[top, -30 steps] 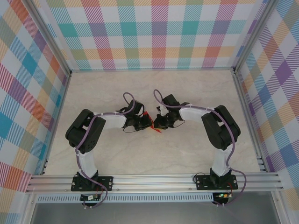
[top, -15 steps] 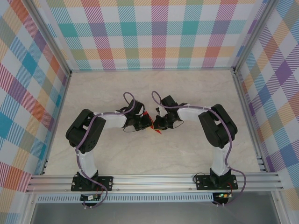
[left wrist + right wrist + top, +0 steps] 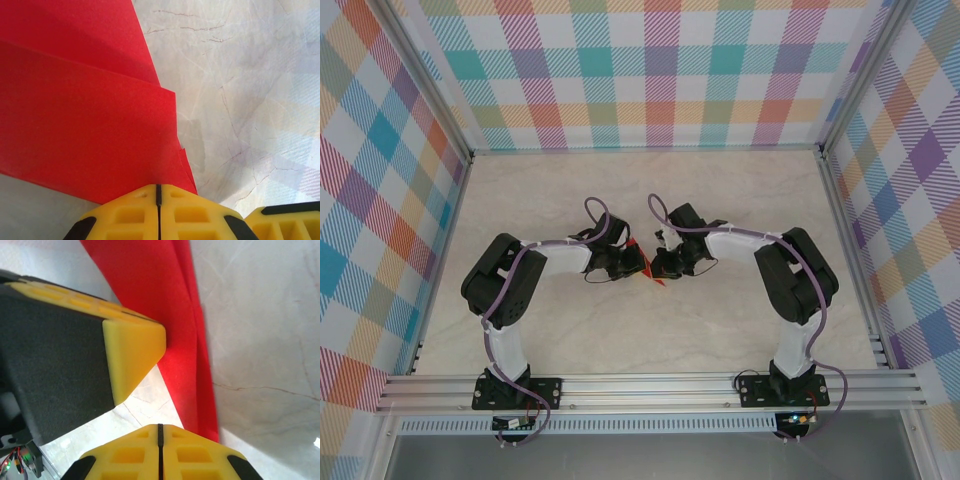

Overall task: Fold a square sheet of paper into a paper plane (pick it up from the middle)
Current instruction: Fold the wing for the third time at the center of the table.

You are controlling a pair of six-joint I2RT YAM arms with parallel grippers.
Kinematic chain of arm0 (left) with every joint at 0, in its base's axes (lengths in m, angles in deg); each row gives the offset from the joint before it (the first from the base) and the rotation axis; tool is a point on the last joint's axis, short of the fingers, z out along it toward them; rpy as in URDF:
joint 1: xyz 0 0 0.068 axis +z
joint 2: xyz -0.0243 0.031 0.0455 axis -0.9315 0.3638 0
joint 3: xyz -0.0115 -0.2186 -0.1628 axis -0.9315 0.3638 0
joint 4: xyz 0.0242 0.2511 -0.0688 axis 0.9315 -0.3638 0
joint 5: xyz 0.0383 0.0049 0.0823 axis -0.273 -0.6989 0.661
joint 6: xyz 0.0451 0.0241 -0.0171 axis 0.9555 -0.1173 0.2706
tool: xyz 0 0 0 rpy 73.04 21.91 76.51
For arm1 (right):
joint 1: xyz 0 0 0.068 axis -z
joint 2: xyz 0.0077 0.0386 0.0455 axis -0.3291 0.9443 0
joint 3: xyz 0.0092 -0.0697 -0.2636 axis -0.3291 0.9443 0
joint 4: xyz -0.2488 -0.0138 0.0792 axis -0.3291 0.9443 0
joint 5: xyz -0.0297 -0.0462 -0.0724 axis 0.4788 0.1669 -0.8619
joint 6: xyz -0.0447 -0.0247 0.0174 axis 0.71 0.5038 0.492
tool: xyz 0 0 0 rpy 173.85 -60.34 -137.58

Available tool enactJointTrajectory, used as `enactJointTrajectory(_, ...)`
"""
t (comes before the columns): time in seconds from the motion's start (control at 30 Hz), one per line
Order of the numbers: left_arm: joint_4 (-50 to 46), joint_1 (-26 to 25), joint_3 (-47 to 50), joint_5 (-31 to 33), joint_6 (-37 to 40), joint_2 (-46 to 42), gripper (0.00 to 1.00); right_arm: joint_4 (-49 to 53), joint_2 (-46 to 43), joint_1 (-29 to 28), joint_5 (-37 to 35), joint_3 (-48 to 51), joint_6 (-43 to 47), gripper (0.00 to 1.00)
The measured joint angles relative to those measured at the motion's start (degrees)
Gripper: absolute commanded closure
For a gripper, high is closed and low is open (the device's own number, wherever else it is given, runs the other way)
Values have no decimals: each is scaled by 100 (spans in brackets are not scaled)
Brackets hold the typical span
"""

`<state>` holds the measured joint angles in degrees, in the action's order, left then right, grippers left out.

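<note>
one sheet of red paper [image 3: 85,115], folded into at least two overlapping layers, lies at the middle of the surface [image 3: 650,200] between two claws. the left claw [image 3: 158,192] is pressed together on the paper's long edge. the right claw [image 3: 160,432] is together too. the paper's tip slips behind it, so any grip there is unclear. from above, the claws cover nearly all the red.

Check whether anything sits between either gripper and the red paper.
Nothing visible does. The left gripper has its jaws shut on one edge of the folded red paper. The right gripper appears shut over the paper's tip, with no gap or object in between.
</note>
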<state>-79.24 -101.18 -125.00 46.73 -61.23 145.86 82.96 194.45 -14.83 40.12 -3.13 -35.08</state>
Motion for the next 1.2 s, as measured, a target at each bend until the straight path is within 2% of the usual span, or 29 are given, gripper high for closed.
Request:
enactJointTrajectory(0.5, -50, 0, -35, 2, 0, 15, 94, 179, 55, 4, -339, 131, 42, 93)
enactJointTrajectory(0.83, -94, 0, -70, 31, 0, 26, 94, -262, 15, 166, -24, 446, 20, 93)
enactJointTrajectory(1.2, -203, 0, -144, 35, 0, 48, 94, -188, -2, 175, 142, 348, -4, 93)
